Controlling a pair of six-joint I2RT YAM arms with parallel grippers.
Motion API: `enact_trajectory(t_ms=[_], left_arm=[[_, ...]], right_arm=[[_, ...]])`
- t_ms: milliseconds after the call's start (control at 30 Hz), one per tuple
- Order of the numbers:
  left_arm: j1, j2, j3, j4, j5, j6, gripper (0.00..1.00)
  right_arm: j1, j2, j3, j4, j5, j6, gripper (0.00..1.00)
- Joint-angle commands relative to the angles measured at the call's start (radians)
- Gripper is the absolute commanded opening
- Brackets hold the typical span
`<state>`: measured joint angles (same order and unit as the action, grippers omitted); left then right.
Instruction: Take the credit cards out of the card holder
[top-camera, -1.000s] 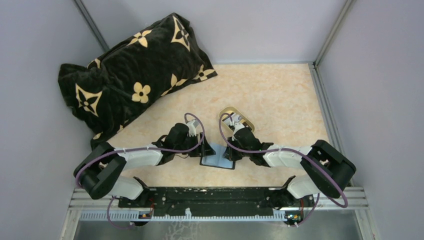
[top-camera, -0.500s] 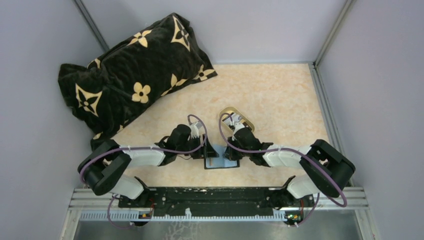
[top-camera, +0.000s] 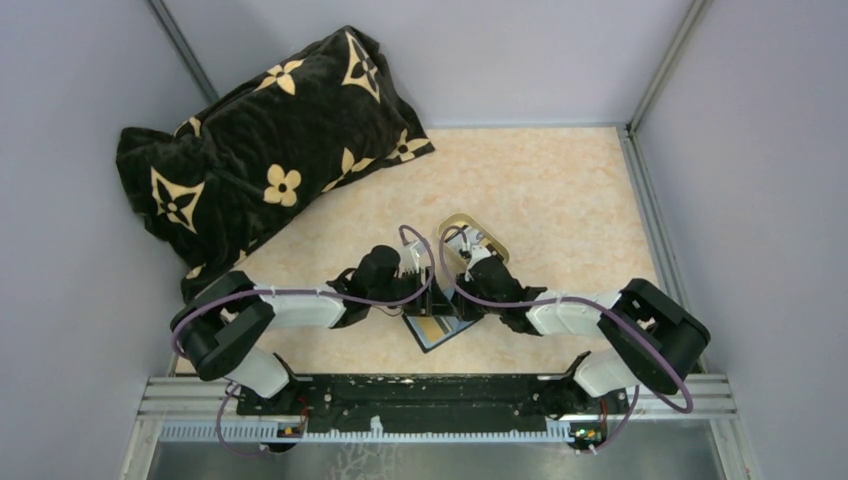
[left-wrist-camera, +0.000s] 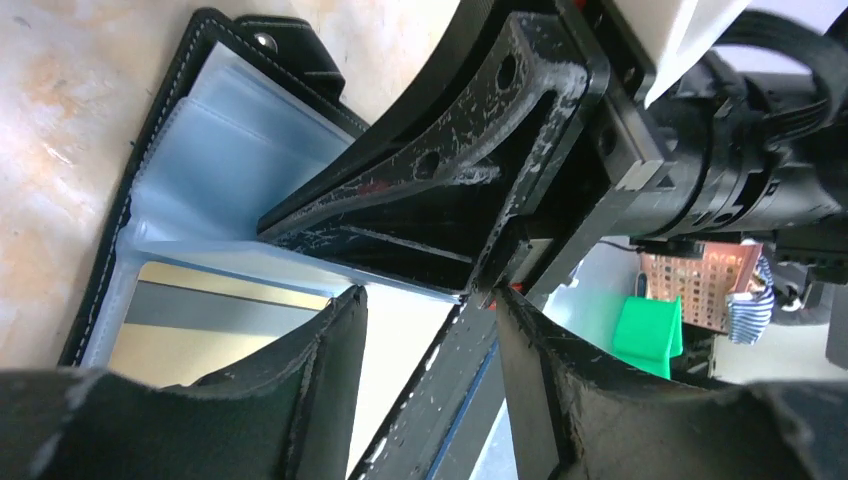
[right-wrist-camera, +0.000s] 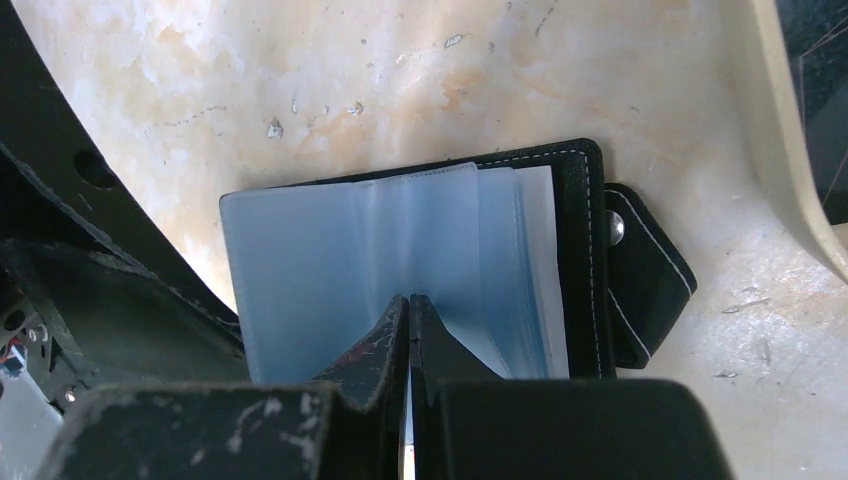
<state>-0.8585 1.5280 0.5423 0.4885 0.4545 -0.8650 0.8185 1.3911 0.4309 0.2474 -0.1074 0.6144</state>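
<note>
card (left-wrist-camera: 200, 330) looks light, stiff, slick: pinch its edge just below the parted left claw (left-wrist-camera: 428, 300); right claw (right-wrist-camera: 410, 300) clenches a sleeve leaf (right-wrist-camera: 340, 240).

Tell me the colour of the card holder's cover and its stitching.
The card holder is black with white stitching, clearest in the right wrist view.

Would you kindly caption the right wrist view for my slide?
Shut right gripper touching translucent sleeves of the open card holder.
</note>
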Motion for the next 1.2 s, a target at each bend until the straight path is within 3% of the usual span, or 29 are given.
enact_trajectory(t_ms=[0,233,567,900,1167], left_arm=[[-0.003,0.003,0.038,0.063,0.011,-0.008,0.57],[-0.003,0.030,0.041,0.058,-0.004,0.002,0.58],[-0.003,0.100,0.052,0.097,0.001,-0.004,0.59],[-0.001,-0.039,0.033,-0.059,-0.116,0.081,0.60],[0.000,0.035,0.033,-0.032,-0.095,0.094,0.61]], right_arm=[[0.012,0.014,-0.022,-0.005,-0.024,0.002,0.00],[0.011,-0.033,-0.027,-0.035,-0.013,0.004,0.00],[0.011,-0.353,0.011,-0.248,0.091,-0.021,0.00],[0.011,-0.331,0.026,-0.238,0.071,-0.022,0.00],[0.012,-0.529,0.062,-0.305,0.127,-0.040,0.00]])
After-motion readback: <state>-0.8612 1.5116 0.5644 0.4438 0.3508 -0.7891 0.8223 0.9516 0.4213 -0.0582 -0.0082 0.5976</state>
